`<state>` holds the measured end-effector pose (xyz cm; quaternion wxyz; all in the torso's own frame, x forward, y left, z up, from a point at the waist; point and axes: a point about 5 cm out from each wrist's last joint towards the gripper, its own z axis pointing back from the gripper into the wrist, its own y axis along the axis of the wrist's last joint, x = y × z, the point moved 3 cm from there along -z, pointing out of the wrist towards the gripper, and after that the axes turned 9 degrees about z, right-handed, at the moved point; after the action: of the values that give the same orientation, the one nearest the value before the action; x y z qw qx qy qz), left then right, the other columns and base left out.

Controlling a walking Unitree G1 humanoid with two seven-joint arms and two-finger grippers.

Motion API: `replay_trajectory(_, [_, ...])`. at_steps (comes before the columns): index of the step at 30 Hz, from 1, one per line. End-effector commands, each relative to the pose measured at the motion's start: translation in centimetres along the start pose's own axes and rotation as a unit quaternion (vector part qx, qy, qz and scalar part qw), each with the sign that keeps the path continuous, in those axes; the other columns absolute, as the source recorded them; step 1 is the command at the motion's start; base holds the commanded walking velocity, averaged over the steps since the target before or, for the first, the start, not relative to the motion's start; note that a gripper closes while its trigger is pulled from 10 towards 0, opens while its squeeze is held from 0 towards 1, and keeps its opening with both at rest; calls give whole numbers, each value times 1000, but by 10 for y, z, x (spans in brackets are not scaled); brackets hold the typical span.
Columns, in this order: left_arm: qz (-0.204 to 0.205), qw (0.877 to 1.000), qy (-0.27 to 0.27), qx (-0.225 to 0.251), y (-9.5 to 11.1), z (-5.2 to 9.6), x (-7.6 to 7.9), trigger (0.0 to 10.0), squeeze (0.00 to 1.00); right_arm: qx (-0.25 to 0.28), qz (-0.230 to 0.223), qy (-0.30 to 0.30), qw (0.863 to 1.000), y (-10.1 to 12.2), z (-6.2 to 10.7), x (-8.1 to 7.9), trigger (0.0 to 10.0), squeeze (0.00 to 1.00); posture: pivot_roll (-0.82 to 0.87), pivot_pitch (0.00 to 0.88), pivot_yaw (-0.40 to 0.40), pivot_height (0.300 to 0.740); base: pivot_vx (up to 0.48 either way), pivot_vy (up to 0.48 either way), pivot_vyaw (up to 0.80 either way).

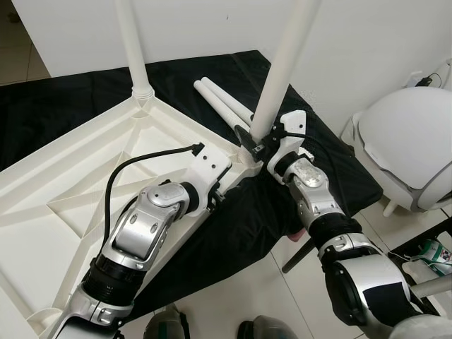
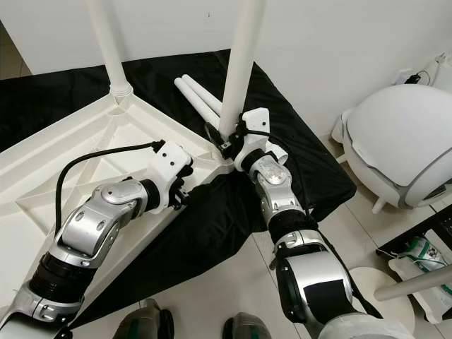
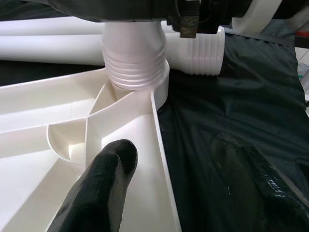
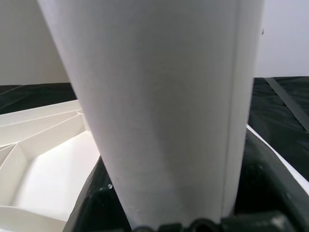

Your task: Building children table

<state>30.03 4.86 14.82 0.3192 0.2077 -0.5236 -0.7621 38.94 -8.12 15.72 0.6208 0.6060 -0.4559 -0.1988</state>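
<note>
The right tool [image 1: 256,141] is clenched low on the smooth, stiff white plastic table leg [image 1: 282,63] standing in the upturned white tabletop's [image 1: 63,205] corner socket; light, slippery, best gripped near the thread. The left tool [image 3: 159,193] straddles the rim, released.

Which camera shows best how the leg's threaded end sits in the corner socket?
The left wrist view: the threaded end sits in the corner socket with ridges exposed. Both eye views show the leg upright in the right gripper; the right wrist view shows its smooth shaft.

Left silver arm extends forward, its black two-fingered gripper [image 3: 164,188] spread apart; right black two-fingered gripper [image 1: 256,145] is clamped, wrist raised.
</note>
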Motion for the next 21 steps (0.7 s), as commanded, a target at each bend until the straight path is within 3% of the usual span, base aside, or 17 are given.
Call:
replay_trajectory(1, [-2, 1000, 21, 0, -1, 2, -2, 10000, 0, -48, -19, 12, 999, -22, 6, -11, 10000, 0, -11, 18, -16, 740, 0, 0, 0])
replay_trajectory(7, [0, 1000, 23, -1, -2, 4, -2, 10000, 0, -71, 1, 1, 997, -28, 7, -7, 10000, 0, -2, 25, -18, 740, 0, 0, 0])
replay_trajectory(21, [3, 1000, 24, -4, -3, 6, -1, 10000, 0, -87, -1, -35, 996, -37, 15, 4, 10000, 0, -5, 32, -18, 740, 0, 0, 0])
